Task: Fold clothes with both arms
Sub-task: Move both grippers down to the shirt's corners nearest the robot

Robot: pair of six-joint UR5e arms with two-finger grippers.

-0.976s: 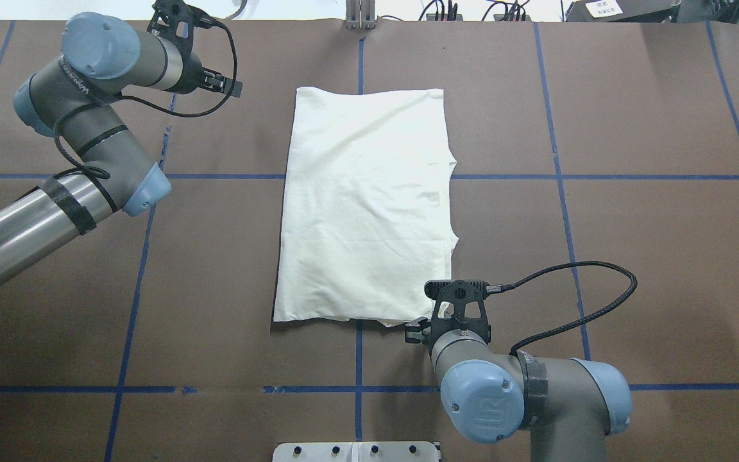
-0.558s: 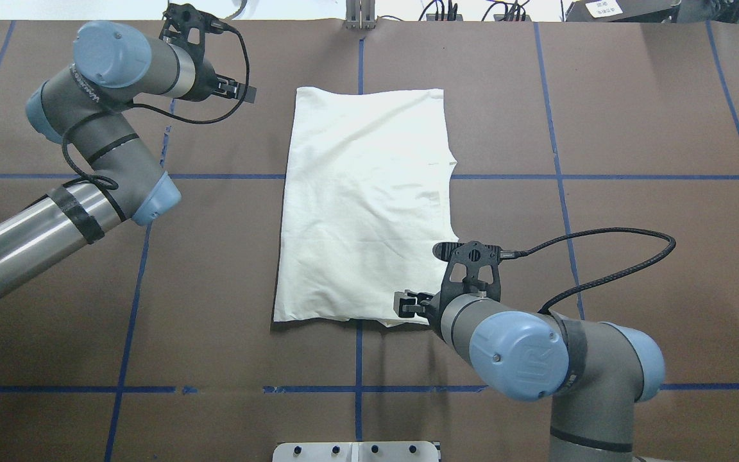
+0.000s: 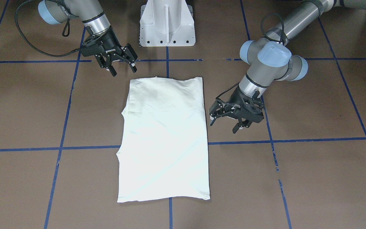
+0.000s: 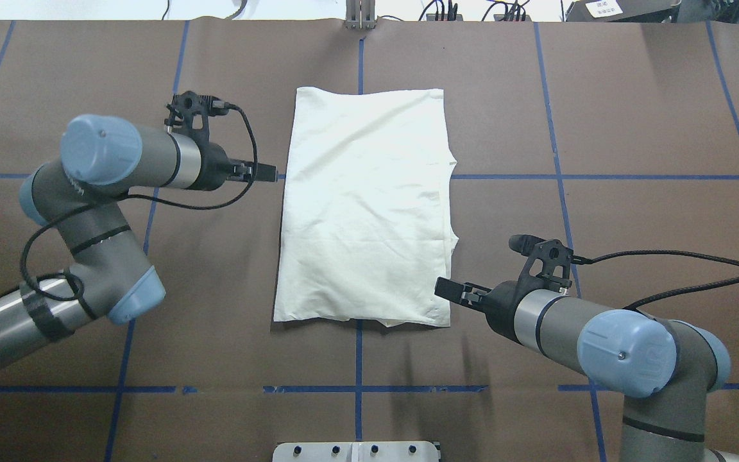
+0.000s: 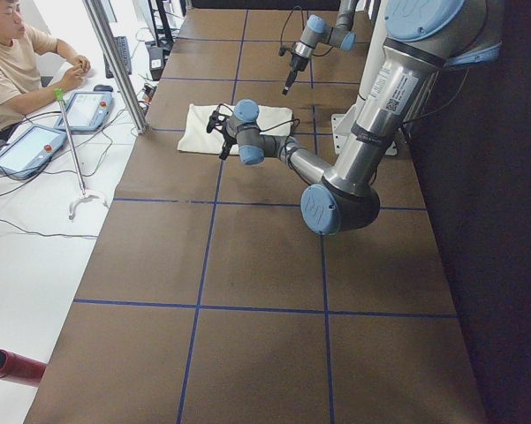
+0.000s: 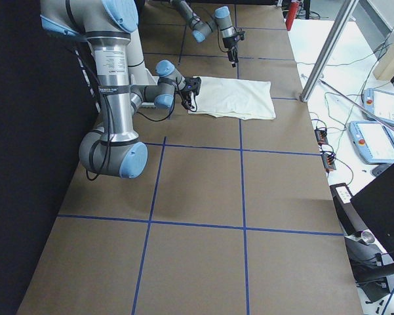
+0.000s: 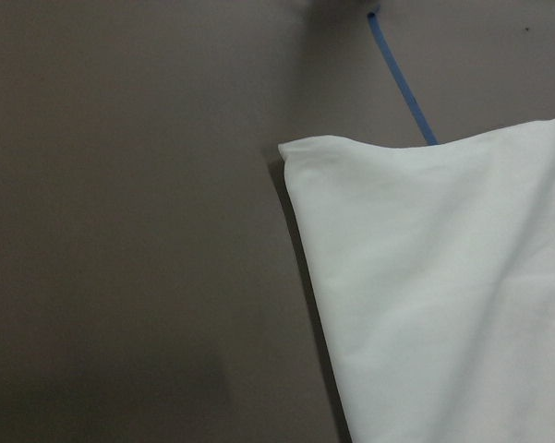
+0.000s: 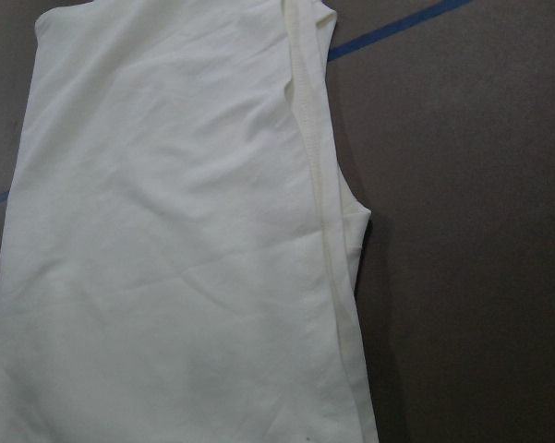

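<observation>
Counter [image 4: 632, 128]: brown sheet with a blue tape grid.

T-shirt [image 4: 366, 205]: lies flat mid-counter, folded to a long rectangle, plain cream side up. Its long axis runs away from my base, and one tape line passes under it crosswise. The long edge on my right is uneven. The right wrist view shows a seamed strip along it.

Left arm [image 4: 119, 167]: elbow bent, wrist aimed at the shirt's left long edge.

Right arm [image 4: 600, 340]: held raised near the shirt's near right corner.

Left gripper [image 3: 223, 125]: jaws spread, nothing held, just beside the left edge, partway along it.

Right gripper [image 3: 124, 70]: jaws spread, nothing held, at the near right corner. It does not touch the cloth.
</observation>
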